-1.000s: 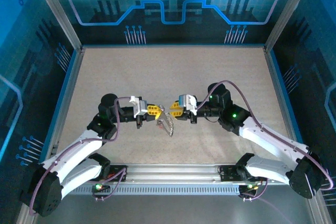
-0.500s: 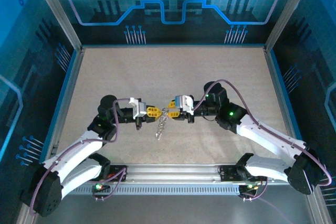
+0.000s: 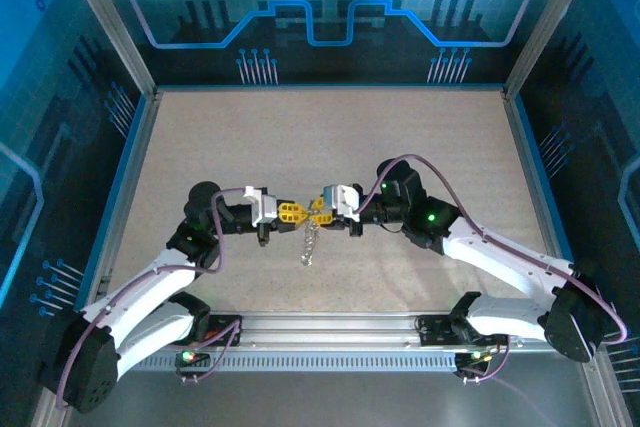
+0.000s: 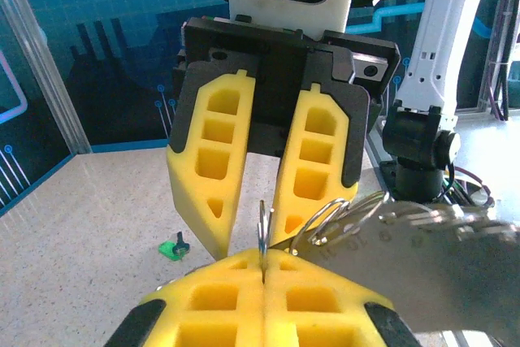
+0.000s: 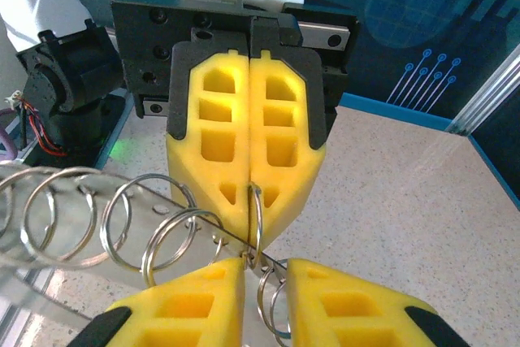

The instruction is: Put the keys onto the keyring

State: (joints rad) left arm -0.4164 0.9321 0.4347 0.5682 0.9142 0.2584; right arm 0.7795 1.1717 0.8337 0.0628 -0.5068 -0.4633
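1. Slippage is my first worry. My left pincer (image 4: pixel 263 262) is pressed closed on one thin ring of the keyring (image 3: pixel 310 242), a flat metal strip with separate silver rings along it. It is held edge-on over the middle of the table (image 3: pixel 400 137), and the rest dangles toward six o'clock. On so narrow a hold, the ring could twist or slide out if the strip swings.
2. My right pincer (image 5: pixel 266 267) stands parted, meeting the left tip to tip from three o'clock, astride that same ring and gripping nothing. If it closes off-centre, it may catch a neighbouring ring or knock the left's fingers and loosen the hold.
3. If both pincers grip and then pull apart, the strip could be tugged out of one of them.
4. The green key (image 4: pixel 172 247) lies on the table toward three o'clock of the pinched ring, well apart from both pincers. It is tiny and may skid when I pick it up.
5. Containers: I can pick out none. The keyring is the nearest thing to a holder, and I can make out no key on it.
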